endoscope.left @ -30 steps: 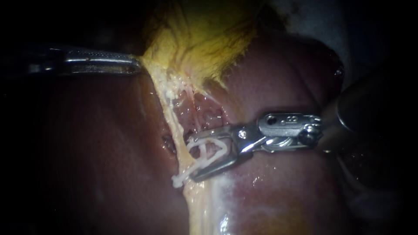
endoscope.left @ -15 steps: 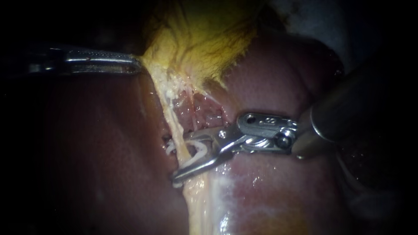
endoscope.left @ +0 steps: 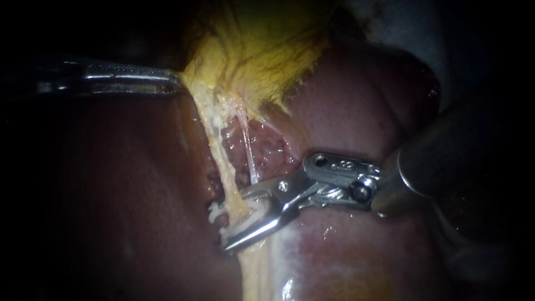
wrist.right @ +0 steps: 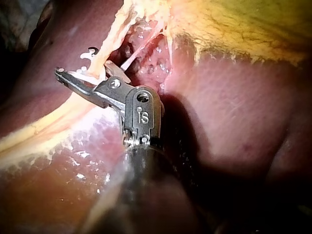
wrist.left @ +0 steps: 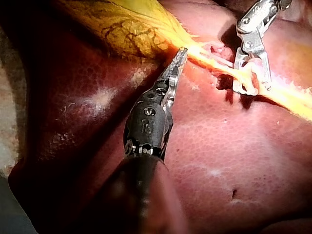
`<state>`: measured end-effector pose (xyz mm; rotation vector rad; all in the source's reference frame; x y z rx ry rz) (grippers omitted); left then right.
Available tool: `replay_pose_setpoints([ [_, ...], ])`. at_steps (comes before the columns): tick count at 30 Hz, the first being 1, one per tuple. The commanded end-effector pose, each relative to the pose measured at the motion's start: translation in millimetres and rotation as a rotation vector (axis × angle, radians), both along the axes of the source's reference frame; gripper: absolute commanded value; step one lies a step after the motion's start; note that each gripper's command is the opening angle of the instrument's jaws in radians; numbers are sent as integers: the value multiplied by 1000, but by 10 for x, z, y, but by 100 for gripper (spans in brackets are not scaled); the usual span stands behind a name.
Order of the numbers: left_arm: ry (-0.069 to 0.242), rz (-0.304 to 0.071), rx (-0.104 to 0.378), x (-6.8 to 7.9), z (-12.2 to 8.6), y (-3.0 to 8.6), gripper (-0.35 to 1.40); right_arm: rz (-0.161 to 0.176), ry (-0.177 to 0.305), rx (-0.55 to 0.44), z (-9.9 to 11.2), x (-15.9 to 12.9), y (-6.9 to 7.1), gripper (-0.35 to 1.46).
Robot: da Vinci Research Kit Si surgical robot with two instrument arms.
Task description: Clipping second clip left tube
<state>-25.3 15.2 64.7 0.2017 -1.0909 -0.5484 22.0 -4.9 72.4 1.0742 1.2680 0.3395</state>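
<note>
In the endoscope view my left instrument (endoscope.left: 167, 82) comes in from the left, its jaws shut on the edge of the yellow gallbladder (endoscope.left: 262, 50), holding it taut; the left wrist view shows the same hold (wrist.left: 181, 52). The left tube (endoscope.left: 223, 161), a pale yellow strand, runs down from there over the liver. My right instrument (endoscope.left: 229, 223) straddles this tube, one jaw on each side. Its jaws are open around a white clip (endoscope.left: 245, 214) that wraps the tube. The right wrist view (wrist.right: 80, 73) and left wrist view (wrist.left: 251, 83) show the same straddle.
A thinner whitish strand (endoscope.left: 249, 150) stretches down from the gallbladder to the right instrument's upper jaw. Dark red liver (endoscope.left: 356, 111) lies all round. Raw dissected tissue (endoscope.left: 267, 145) sits between the two strands. The right shaft (endoscope.left: 446, 150) fills the view's right side.
My right instrument has pushed leftward and slightly down, so its jaws and the clip now reach across the left tube. The jaws have narrowed. The thin strand has stretched. The left instrument is still.
</note>
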Motion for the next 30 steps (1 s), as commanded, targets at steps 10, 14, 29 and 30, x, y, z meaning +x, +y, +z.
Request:
replay_pose_setpoints([
  [10,0,0,0,0,0,0,-35,27,-12,-5,1,-1,2,-8],
  [14,0,0,0,0,0,0,-35,32,-14,-6,1,-1,2,-35],
  [29,0,0,0,0,0,0,-35,41,-32,13,1,4,2,-35],
  [30,0,0,0,0,0,1,-35,41,-32,13,1,4,2,-35],
])
